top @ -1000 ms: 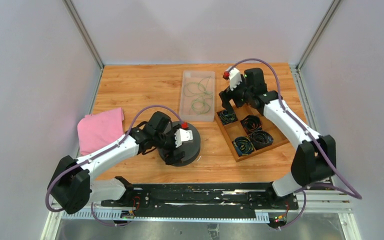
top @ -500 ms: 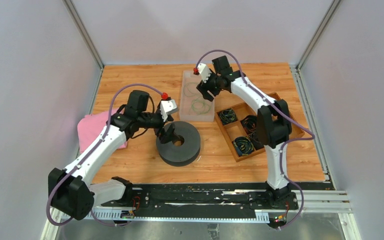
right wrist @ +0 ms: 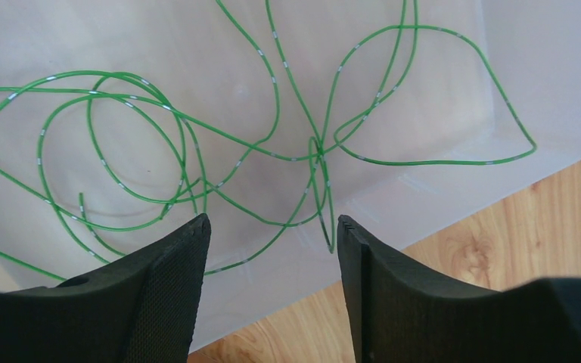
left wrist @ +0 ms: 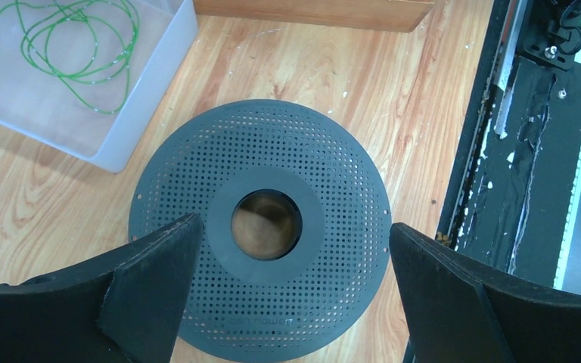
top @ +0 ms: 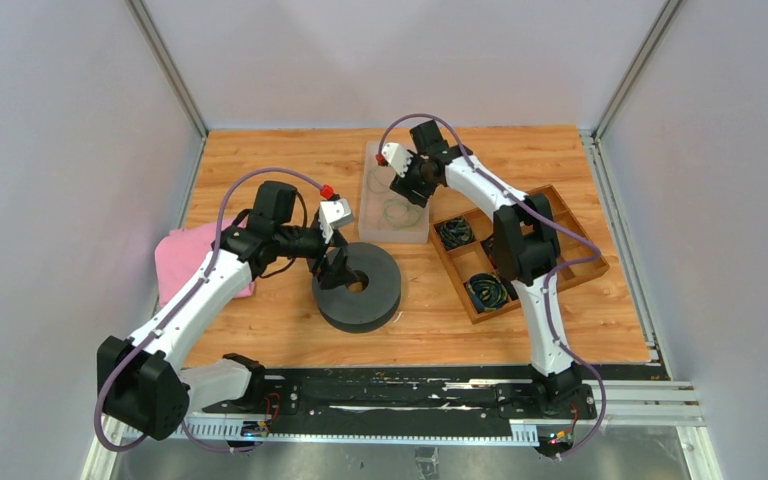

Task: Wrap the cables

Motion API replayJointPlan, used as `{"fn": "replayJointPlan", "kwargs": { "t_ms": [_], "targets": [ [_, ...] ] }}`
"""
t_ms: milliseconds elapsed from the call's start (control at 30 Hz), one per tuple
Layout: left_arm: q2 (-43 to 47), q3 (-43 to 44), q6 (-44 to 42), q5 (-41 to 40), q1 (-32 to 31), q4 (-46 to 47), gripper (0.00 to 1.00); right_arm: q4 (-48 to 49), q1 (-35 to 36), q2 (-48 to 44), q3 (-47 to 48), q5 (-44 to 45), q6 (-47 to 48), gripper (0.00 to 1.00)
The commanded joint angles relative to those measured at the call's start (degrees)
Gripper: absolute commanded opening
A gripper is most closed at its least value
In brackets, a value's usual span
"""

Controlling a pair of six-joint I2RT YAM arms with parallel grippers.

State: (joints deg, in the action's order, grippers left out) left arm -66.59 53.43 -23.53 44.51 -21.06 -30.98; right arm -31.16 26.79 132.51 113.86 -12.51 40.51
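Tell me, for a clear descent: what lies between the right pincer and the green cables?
Nothing: the right wrist view shows the right pincer directly above the cables, unobstructed.

Wooden table (top: 280, 170): bin (top: 396, 239), disc (top: 380, 296), tray (top: 586, 262), cloth (top: 185, 262)

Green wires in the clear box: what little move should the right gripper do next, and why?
Probably lower the right gripper and pinch the thin green wire strands. Its jaws hang partly open above where they cross in the clear plastic tray, gripping nothing yet.
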Motion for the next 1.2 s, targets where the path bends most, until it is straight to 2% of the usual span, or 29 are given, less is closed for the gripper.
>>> {"fn": "replayJointPlan", "kwargs": {
  "t_ms": [0,533,633,800,967,1067,1167],
  "targets": [
    [0.12,-1.19,0.33,0.71,0.41,0.29,0.98,0.13,1.05,0.65,2.20,3.16,3.17,0.60],
    [-0.39,-1.91,0.24,-0.39,0.41,1.10,0.98,2.56,1.22,4.98,7.43,8.12,6.69,0.40],
    [-0.23,-1.93,0.15,-0.64,0.40,1.14,0.98,2.54,1.51,5.23,7.23,8.93,7.91,0.33],
    [0.12,-2.10,0.15,-0.81,0.40,1.27,0.98,2.39,1.78,5.11,5.98,9.24,8.96,0.29],
    [0.58,-2.36,0.19,-1.57,0.40,1.47,0.98,2.35,1.99,4.33,6.54,9.11,8.36,0.15],
    [1.36,-2.69,2.23,-5.07,0.40,3.75,0.98,1.95,2.34,2.14,6.62,8.43,7.54,0.01],
    [2.98,-3.57,5.26,-12.22,0.40,8.14,0.98,0.76,2.61,-1.57,7.10,7.19,5.98,0.01]
  ]
}}
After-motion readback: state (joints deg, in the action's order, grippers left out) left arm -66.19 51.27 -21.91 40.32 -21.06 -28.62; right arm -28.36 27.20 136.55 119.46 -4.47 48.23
